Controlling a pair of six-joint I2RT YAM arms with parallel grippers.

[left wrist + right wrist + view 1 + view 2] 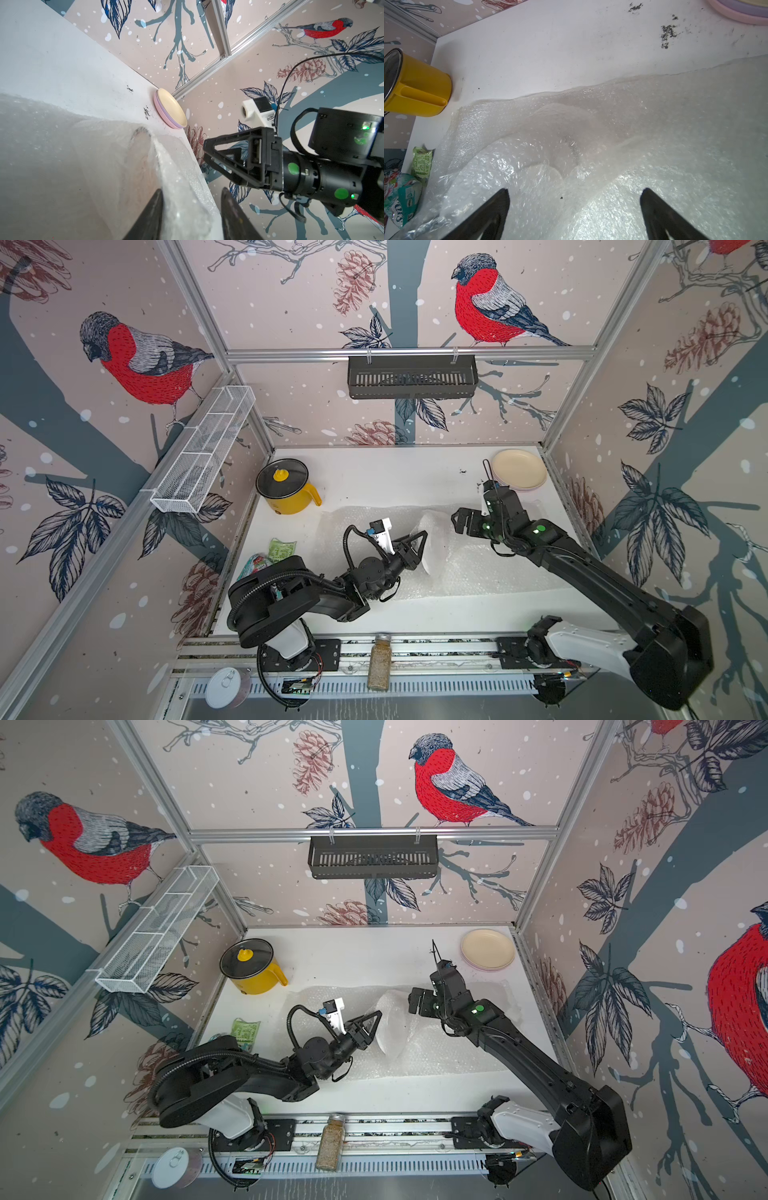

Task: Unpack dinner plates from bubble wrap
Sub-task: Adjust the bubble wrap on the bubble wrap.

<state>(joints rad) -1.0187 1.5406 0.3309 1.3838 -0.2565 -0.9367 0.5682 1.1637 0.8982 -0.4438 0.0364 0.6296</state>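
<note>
Worktop: white flat worktop (374, 485), scuffed with dark specks towards its far right corner.
Bubble wrap: clear plastic bubble wrap (478, 572) spread across the middle of the worktop, with one part raised into a hump.
Wrapped plate: round pale wrapped plate (143, 149), dimly seen through the plastic. It is tipped up on edge inside the hump, between the two arms. A dark mark on its rim and a faint orange tint show, but the print is too blurred to make out.
Bare plates: round cream plate (519, 467) lies on a lilac plate (180, 125), which lies on a pink plate (158, 108). The stack sits flat in the far right corner, apart from the wrap.
Left end effector: left end effector (192, 190) is level with the hump. Its jaws are partly apart, with a raised ridge of wrap running between them and lying against one finger. Whether it pinches the ridge cannot be told.
Right end effector: right end effector (576, 190) is spread wide above the wrap and holds nothing.
Writing: green snack bag (422, 164) carries fine dark print, too small to read. Teal and white snack bag (402, 199) bears large pale letters, too skewed to read.
Also: yellow pot (291, 497) with a black glass lid stands far left. A glass jar (379, 664) of pale grains lies on the front rail, with no readable label.
</note>
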